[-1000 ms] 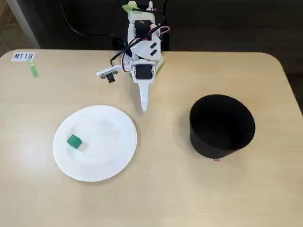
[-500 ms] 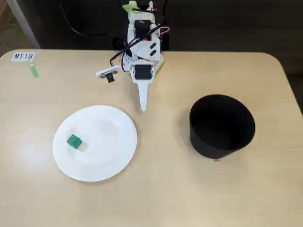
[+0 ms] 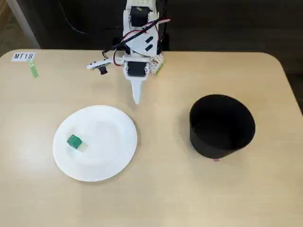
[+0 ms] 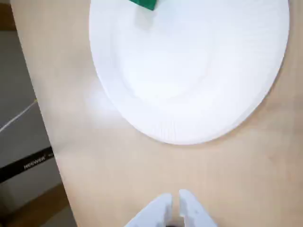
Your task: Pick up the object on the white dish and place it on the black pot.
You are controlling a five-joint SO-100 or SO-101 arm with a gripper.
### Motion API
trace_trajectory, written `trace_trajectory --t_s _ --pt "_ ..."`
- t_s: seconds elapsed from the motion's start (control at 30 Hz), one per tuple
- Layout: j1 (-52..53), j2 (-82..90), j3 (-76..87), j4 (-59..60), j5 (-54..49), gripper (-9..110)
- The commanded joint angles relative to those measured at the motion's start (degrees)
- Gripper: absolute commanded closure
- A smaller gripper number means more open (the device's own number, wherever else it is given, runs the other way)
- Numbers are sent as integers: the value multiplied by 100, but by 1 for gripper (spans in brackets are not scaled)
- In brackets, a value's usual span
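Observation:
A tiny green cube, the object (image 3: 74, 141), lies on the left part of the white dish (image 3: 113, 161), a ribbed paper plate on the table's left half. The wrist view catches the object (image 4: 144, 4) at its top edge, on the white dish (image 4: 199, 113). The black pot (image 3: 221, 125) stands to the right, with nothing visible inside. My gripper (image 3: 137, 98) hangs shut above bare table just behind the plate's far rim, pointing down. In the wrist view my gripper (image 4: 175, 198) shows its two white tips nearly touching, with nothing between them.
A white label reading MT18 (image 3: 23, 56) and a strip of green tape (image 3: 33, 70) sit at the table's far left corner. The arm's base (image 3: 140, 28) stands at the back edge, cables behind it. The table's left edge (image 4: 33, 142) shows in the wrist view.
The arm has drawn back and swung slightly left in the fixed view; the gripper tip rose from the plate's rim level. Cube, plate and pot have not moved.

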Motion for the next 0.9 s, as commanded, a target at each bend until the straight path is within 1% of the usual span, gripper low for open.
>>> trace_trajectory --t_s 0.0,0.1,0.33,0.43,0.6,0.7,0.87 --pt "378 -817 -1187 114 167 101" --pt "703 -1854 -2057 483 237 101" --pt "1310 -4298 -4570 2039 202 101" --pt "1564 -4983 -5361 2522 229 101" --pt "2065 -5854 -6196 3041 123 101" --pt "2241 -5985 -6161 2716 -141 101" --pt "2303 -5924 -5880 1644 -563 101"
